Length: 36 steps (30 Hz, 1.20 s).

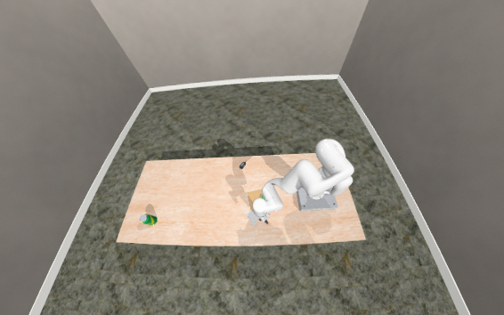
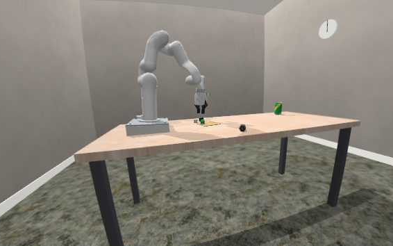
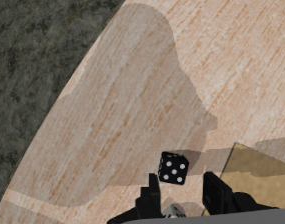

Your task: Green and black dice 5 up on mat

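The black die [image 3: 174, 168] [image 2: 201, 119] sits flat on the table beside the mat [image 3: 263, 182] [image 2: 214, 124] [image 1: 253, 195], off it, with five pips on top. The white die [image 3: 174, 212] [image 2: 195, 121] is mostly hidden at the bottom of the wrist view; its top number is not readable. The green die [image 2: 202, 121] [image 1: 263, 197] is at the mat's edge, partly hidden by the arm in the top view; its top number is too small to read. My gripper [image 3: 179, 188] [image 2: 201, 111] is part open and empty, pointing down above the black and white dice.
A small dark object [image 1: 242, 165] [image 2: 242, 128] lies near one long edge of the table. A green can [image 1: 150, 220] [image 2: 278, 108] stands at the far end from the arm's base. The table's edge [image 3: 57, 102] runs along the left of the wrist view.
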### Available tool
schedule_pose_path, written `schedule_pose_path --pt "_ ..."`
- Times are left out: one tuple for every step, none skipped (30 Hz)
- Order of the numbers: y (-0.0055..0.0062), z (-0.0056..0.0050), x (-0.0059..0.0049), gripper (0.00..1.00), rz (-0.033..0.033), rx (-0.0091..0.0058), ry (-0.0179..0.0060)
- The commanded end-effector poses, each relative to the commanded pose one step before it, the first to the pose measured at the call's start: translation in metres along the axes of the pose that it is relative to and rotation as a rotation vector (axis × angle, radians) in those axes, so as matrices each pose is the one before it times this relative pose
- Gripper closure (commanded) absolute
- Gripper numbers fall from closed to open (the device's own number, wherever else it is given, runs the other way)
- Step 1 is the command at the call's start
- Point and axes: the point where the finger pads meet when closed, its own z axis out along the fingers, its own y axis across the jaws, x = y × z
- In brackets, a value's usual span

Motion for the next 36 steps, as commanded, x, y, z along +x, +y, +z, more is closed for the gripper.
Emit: schedule_pose_path --pt "0.00044 0.00433 0.00171 0.53 -0.00006 -0.00094 0.00435" --pt "0.00003 0.00165 -0.00001 0.53 0.00000 0.00000 0.00000" --pt "0.00003 0.00164 -0.00001 0.53 0.00000 0.00000 0.00000" --pt "0.00003 0.00163 0.00000 0.53 0.00000 0.00000 0.00000" --pt "0.00003 0.00161 -0.00001 0.53 0.00000 0.00000 0.00000" --pt "0.00003 0.00158 -0.00001 0.53 0.00000 0.00000 0.00000" --pt "0.00003 0.00154 0.00000 0.53 0.00000 0.00000 0.00000" --pt "0.00002 0.00150 -0.00001 0.53 0.00000 0.00000 0.00000" --pt "0.00002 0.00144 -0.00001 0.53 0.00000 0.00000 0.00000" --pt "0.00002 0.00138 0.00000 0.53 0.00000 0.00000 0.00000" --pt "0.00002 0.00132 -0.00001 0.53 0.00000 0.00000 0.00000" --pt "0.00002 0.00125 -0.00001 0.53 0.00000 0.00000 0.00000" --pt "0.00002 0.00117 0.00000 0.53 0.00000 0.00000 0.00000" --pt "0.00000 0.00000 0.00000 0.53 0.00000 0.00000 0.00000" --pt "0.00000 0.00000 0.00000 0.53 0.00000 0.00000 0.00000" --pt "0.00002 0.00110 0.00000 0.53 0.00000 0.00000 0.00000" --pt "0.00002 0.00103 -0.00001 0.53 0.00000 0.00000 0.00000" --pt "0.00002 0.00095 -0.00001 0.53 0.00000 0.00000 0.00000" --pt "0.00001 0.00086 -0.00001 0.53 0.00000 0.00000 0.00000" --pt "0.00001 0.00078 0.00000 0.53 0.00000 0.00000 0.00000" --pt "0.00001 0.00069 0.00000 0.53 0.00000 0.00000 0.00000" --pt "0.00001 0.00061 0.00000 0.53 0.00000 0.00000 0.00000" --pt "0.00001 0.00053 0.00000 0.53 0.00000 0.00000 0.00000" --pt "0.00001 0.00045 0.00000 0.53 0.00000 0.00000 0.00000" --pt "0.00001 0.00038 0.00000 0.53 0.00000 0.00000 0.00000" --pt "0.00000 0.00031 0.00000 0.53 0.00000 0.00000 0.00000" --pt "0.00000 0.00024 0.00000 0.53 0.00000 0.00000 0.00000" --pt "0.00000 0.00018 0.00000 0.53 0.00000 0.00000 0.00000" --pt "0.00000 0.00012 0.00000 0.53 0.00000 0.00000 0.00000" --pt "0.00000 0.00008 0.00000 0.53 0.00000 0.00000 0.00000" --pt "0.00000 0.00000 0.00000 0.53 0.00000 0.00000 0.00000" --pt "0.00000 0.00000 0.00000 0.53 0.00000 0.00000 0.00000" --pt "0.00000 0.00004 0.00000 0.53 0.00000 0.00000 0.00000" --pt "0.00000 0.00002 0.00000 0.53 0.00000 0.00000 0.00000" --pt "0.00000 0.00000 0.00000 0.53 0.00000 0.00000 0.00000" --pt "0.00000 0.00000 0.00000 0.53 0.00000 0.00000 0.00000"
